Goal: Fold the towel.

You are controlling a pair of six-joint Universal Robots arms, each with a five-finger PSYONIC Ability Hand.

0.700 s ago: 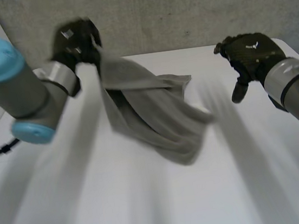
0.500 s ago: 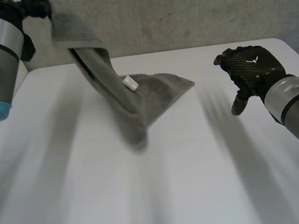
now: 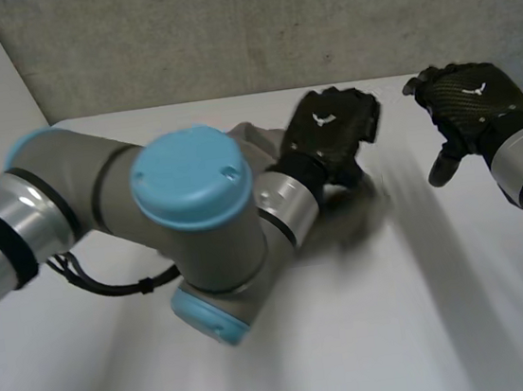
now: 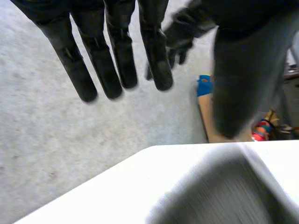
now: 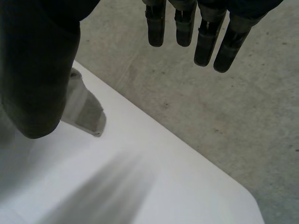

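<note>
Where left robot hand [image 3: 330,130] splays, towel [image 5: 84,109] apparently lies.

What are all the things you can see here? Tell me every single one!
towel: one, grey, lying on the table by the left hand.
table: one, white, under everything.
wall: one, grey concrete, behind the table.
brown box: one, brown, beyond the table's edge.
blue thing: one, blue, on top of the brown box; too small to tell what it is.
left arm: one, grey with light-blue caps, reaching across the table.
left hand: one, black, fingers straight, well above the table's middle.
right hand: one, black, fingers straight, over the table's far right.
</note>
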